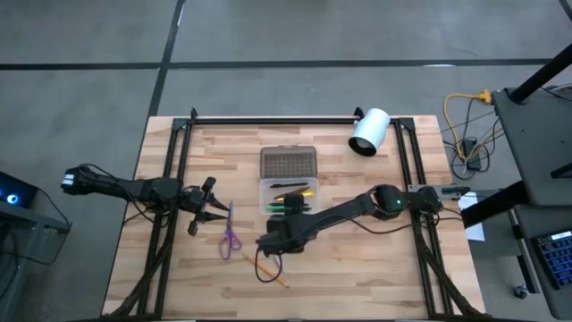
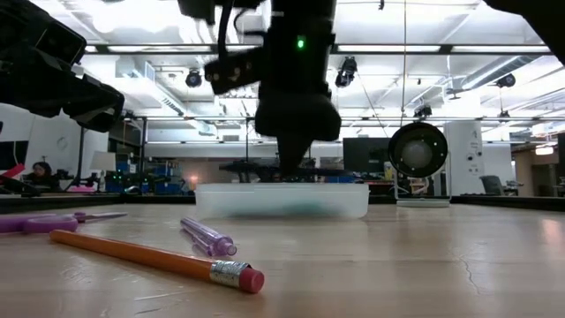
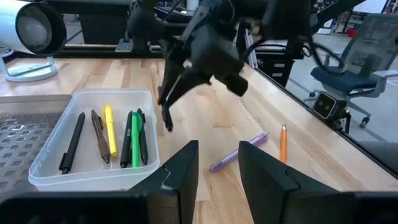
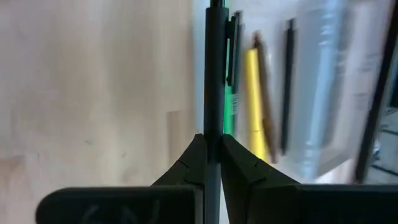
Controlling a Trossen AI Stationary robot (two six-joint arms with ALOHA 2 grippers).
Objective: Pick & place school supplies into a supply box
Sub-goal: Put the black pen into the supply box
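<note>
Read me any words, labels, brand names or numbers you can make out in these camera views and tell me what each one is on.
None can be read.
The supply box and its lid show no label, only a dotted texture.
The pens in the box and the orange pencil show no legible print.
The white cylinder looks blank.
Signs in the room behind the table are too small to read.

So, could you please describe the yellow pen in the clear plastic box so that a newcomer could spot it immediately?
Start at the light wooden table and find the clear rectangular plastic box near its middle, beside its grey dotted lid. Several pens lie side by side inside; the yellow pen sits between a brown one and a bright green one, and it is the only yellow item there.
</note>
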